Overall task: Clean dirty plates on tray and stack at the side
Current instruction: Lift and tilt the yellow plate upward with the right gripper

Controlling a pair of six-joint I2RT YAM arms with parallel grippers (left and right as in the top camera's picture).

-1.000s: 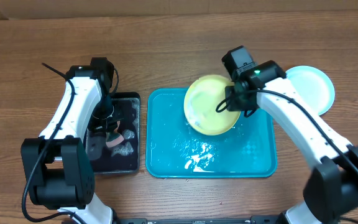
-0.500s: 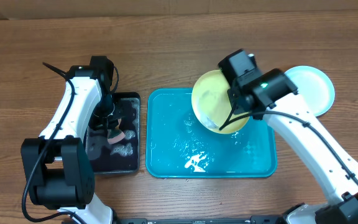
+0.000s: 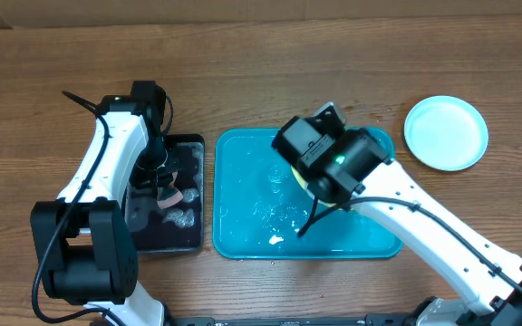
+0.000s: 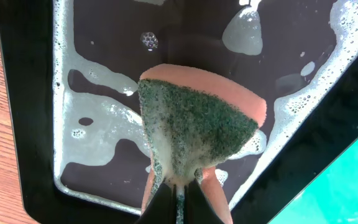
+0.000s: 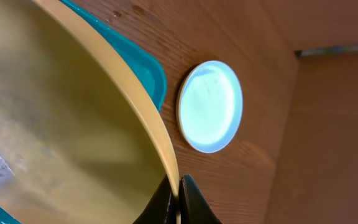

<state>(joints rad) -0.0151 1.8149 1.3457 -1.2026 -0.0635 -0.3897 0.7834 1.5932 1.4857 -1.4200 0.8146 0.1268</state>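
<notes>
The right pincer (image 5: pixel 178 202) is pressed onto the rim of the yellow-green plate (image 5: pixel 61 118), a finger on each side, holding it tilted over the tray (image 5: pixel 143 71). Only the right wrist view shows this grip. From overhead the wrist covers nearly all of that plate, leaving a yellow sliver above the tray's middle. The light blue plate (image 5: pixel 210 106) lies flat on the counter (image 5: pixel 272 93), off the tray's far right corner and apart from it. The left pincer (image 4: pixel 179 200) pinches a sponge (image 4: pixel 197 127), green scrub face toward the camera, over the black tray (image 4: pixel 30 93) just left of the tray. Foam (image 4: pixel 98 130) patches there show plainly in the left wrist view and from overhead. Overhead, the right arm (image 3: pixel 424 222) reaches in from the tray's near right corner, and the left arm (image 3: pixel 107 163) bends down over the black tray.
</notes>
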